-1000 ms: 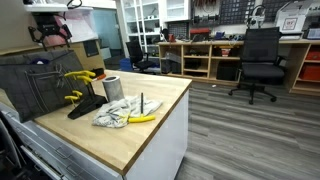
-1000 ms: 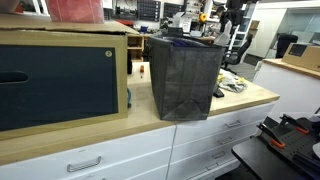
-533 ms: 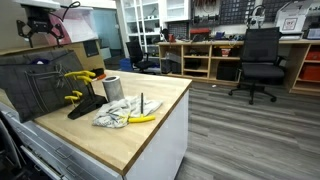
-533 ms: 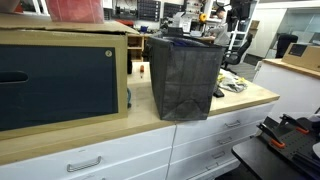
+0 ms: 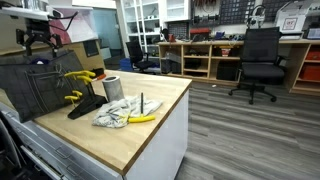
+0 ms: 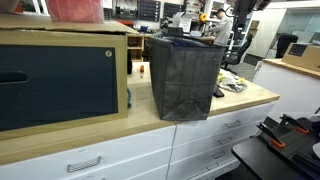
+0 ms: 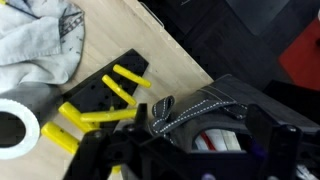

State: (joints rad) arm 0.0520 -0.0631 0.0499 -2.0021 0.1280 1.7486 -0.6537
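Note:
My gripper (image 5: pixel 38 42) hangs open just above the open mouth of a black fabric bag (image 5: pixel 40 85) at the table's far end. In the wrist view the gripper (image 7: pixel 190 152) spans the bag's opening, with dark fingers (image 7: pixel 278 148) on either side and nothing between them. The bag's stitched handle (image 7: pixel 190 105) lies across the rim, and a white item with a red stripe (image 7: pixel 215 140) shows inside. The bag (image 6: pixel 186 76) also stands on the counter in an exterior view.
Beside the bag a black rack with yellow pegs (image 7: pixel 112 92) stands next to a grey cylinder with a white top (image 5: pixel 112 87). A crumpled cloth (image 5: pixel 118 114) with a yellow object (image 5: pixel 143 118) lies mid-table. A cardboard box (image 6: pixel 60 75) stands on the counter. Office chair (image 5: pixel 262 62) beyond.
The gripper has shifted left and come down toward the bag's mouth, staying open. Nothing on the table has moved.

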